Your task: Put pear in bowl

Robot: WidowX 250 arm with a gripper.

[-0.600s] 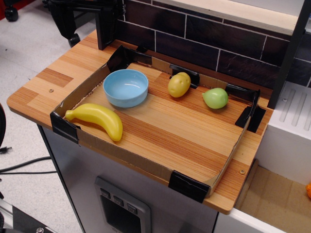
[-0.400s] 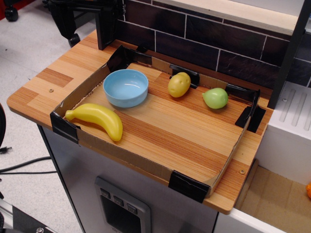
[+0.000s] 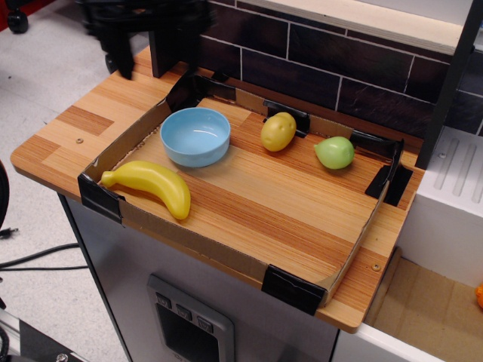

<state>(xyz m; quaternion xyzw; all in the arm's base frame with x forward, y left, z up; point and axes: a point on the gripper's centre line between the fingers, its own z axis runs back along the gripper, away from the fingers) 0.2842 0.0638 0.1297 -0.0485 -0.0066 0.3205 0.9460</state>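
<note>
Near edge: long yellow plastic banana (image 3: 151, 185). Mid-tray: empty round light-blue glossy bowl (image 3: 195, 136). Far right, near the tray wall: small smooth light-green pear (image 3: 334, 152). I couldn't read the blurred gripper (image 3: 143, 34) far left. Risk: grabbing the neighbouring yellow-brown speckled fruit (image 3: 278, 131).

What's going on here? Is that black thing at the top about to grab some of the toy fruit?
Nothing is being held yet. A blurred black robot arm is at the top left, above the table's back corner; its gripper is too blurred to read. In the shallow cardboard tray sit a light-blue bowl, empty, a yellow banana in front of it, a yellow-brown speckled fruit and a green pear near the right back corner, well apart from the bowl.
</note>
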